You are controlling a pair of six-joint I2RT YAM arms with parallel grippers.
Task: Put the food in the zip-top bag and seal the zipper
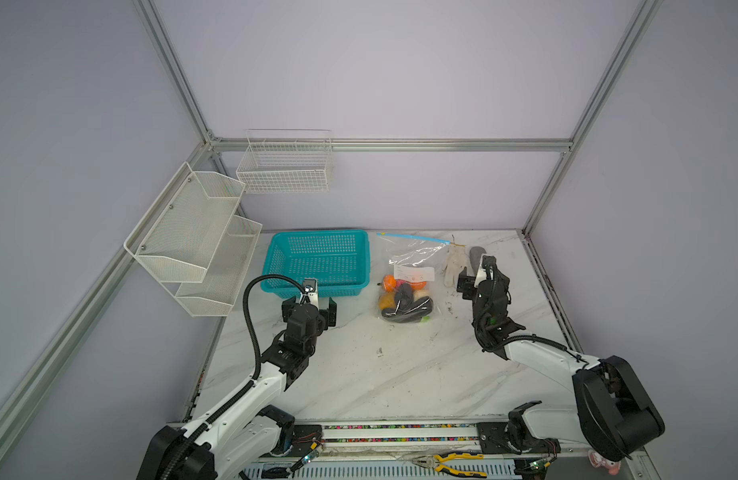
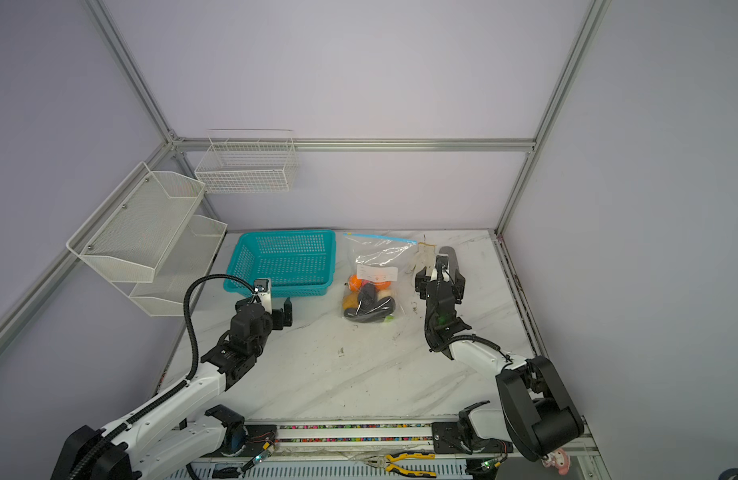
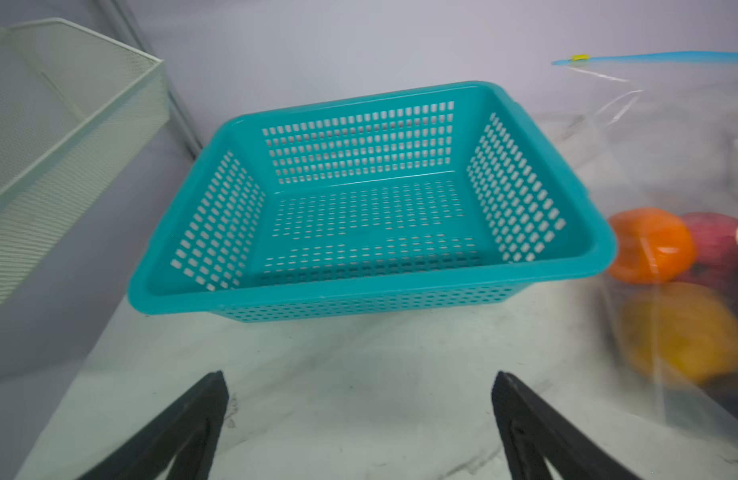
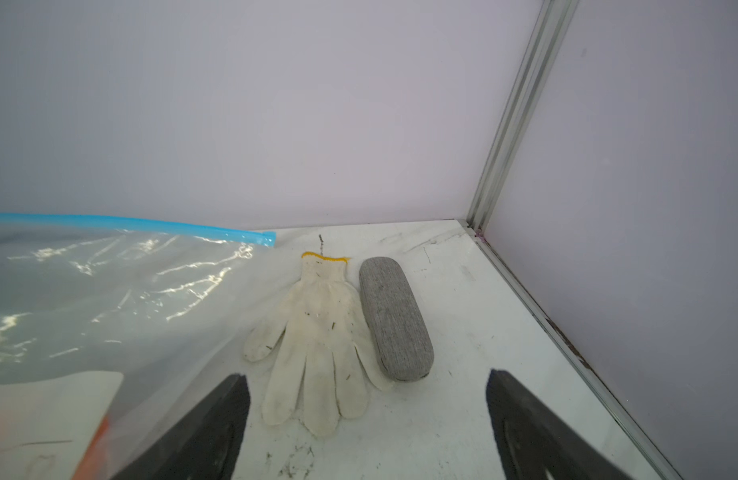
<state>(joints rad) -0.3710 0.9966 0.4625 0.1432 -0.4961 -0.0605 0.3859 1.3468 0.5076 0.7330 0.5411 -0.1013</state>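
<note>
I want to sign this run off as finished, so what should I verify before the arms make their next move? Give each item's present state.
1. Food inside the zip-top bag, none loose on the table: ok.
2. No food left in the teal basket: ok.
3. Zipper shut along its whole length: cannot tell; the strip lies straight, and the yellow slider sits at one end.
4. Left gripper open, holding nothing: ok.
5. Right gripper open, holding nothing: ok.
</note>
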